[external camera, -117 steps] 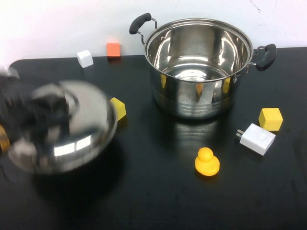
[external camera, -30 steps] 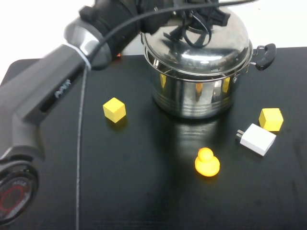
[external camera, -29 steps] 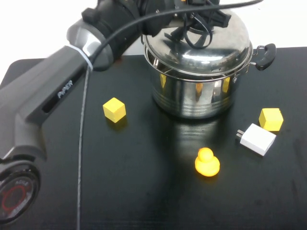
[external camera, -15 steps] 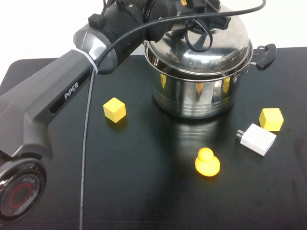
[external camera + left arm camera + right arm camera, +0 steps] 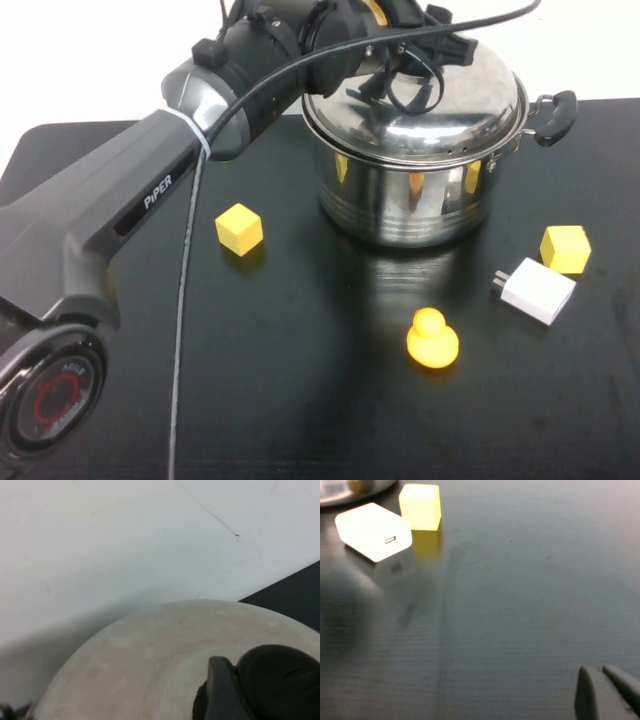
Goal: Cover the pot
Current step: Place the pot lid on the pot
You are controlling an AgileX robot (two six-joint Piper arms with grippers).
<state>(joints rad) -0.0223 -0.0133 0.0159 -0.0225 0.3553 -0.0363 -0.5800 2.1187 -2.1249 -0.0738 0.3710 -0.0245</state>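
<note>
The lid (image 5: 415, 85) is held by its knob (image 5: 272, 680) in the left gripper (image 5: 405, 45), directly atop the pot (image 5: 415, 180) below. The right gripper (image 5: 605, 687), pinched together, is parked apart. An early release could leave it skewed.

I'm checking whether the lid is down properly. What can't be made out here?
Left pincer above the lid: its hold hidden by cables, high view.
Lid's far edge on the pot: hidden by the left arm.
Right pincer, shut over the table: cut off by the right wrist view's edge.
</note>
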